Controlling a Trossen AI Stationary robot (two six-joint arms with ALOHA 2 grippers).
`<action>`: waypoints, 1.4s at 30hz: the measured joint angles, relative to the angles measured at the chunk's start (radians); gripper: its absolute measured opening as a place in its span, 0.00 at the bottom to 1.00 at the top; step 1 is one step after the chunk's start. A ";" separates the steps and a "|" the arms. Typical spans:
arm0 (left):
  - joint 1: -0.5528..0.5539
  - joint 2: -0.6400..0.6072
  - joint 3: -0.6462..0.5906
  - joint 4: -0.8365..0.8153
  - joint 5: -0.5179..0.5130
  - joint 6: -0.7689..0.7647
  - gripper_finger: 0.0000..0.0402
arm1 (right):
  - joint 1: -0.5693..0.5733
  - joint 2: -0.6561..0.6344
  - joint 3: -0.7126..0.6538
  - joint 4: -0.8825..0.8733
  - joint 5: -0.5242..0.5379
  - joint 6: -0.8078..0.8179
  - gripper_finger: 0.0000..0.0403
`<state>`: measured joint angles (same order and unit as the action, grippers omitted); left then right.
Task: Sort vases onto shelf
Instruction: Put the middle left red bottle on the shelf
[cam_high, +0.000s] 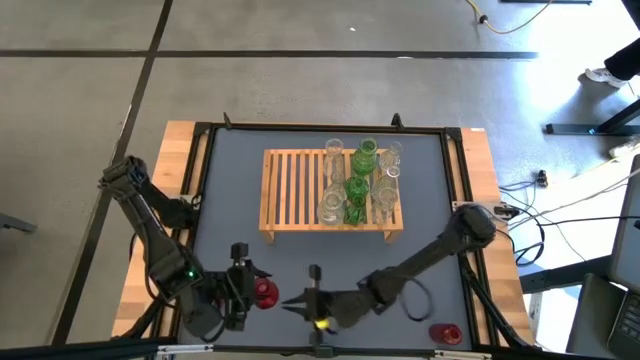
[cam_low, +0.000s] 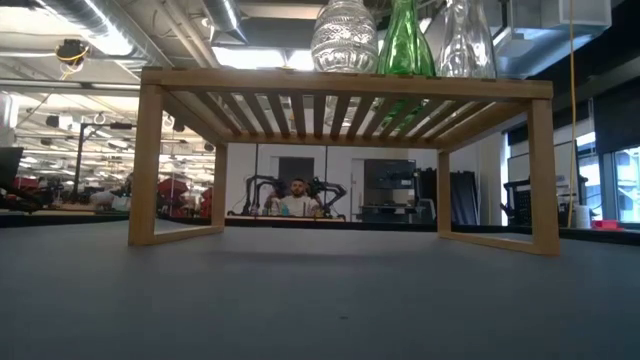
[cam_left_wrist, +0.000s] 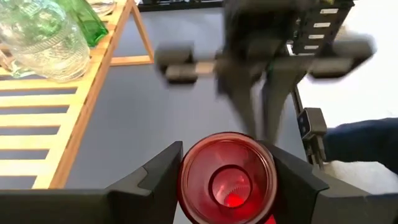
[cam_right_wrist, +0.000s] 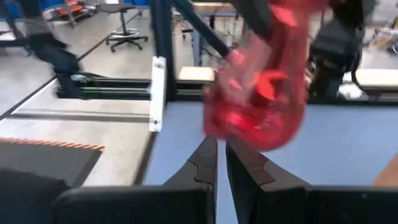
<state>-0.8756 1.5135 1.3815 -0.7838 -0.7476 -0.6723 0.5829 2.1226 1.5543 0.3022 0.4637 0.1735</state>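
While my left gripper (cam_high: 252, 291) clamps a red vase (cam_high: 265, 292) near the shelf (cam_high: 300, 188), my right gripper (cam_high: 296, 303) shut, empty

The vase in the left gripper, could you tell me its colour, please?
Red; the vase shows best in the left wrist view.

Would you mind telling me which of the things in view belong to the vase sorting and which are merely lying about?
Part of the job:
- red vase held in the left gripper
- second red vase near the table's front right corner
- green vases and clear vases already on the shelf

Just lying about:
- cables on the floor
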 joint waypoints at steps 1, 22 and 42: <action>0.005 -0.005 0.000 0.000 0.007 0.008 0.47 | 0.015 -0.025 0.000 -0.024 0.017 -0.008 0.06; 0.417 -0.089 0.211 -0.064 0.184 0.513 0.46 | 0.314 -0.187 0.002 -0.435 0.190 -0.014 0.06; 1.100 -0.185 -0.078 0.272 0.647 0.868 0.47 | 0.294 -0.279 0.002 -0.798 0.178 0.303 0.06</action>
<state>0.2247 1.3288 1.3035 -0.5119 -0.1006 0.1958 0.8764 1.8431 1.5566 -0.4961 0.6413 0.4765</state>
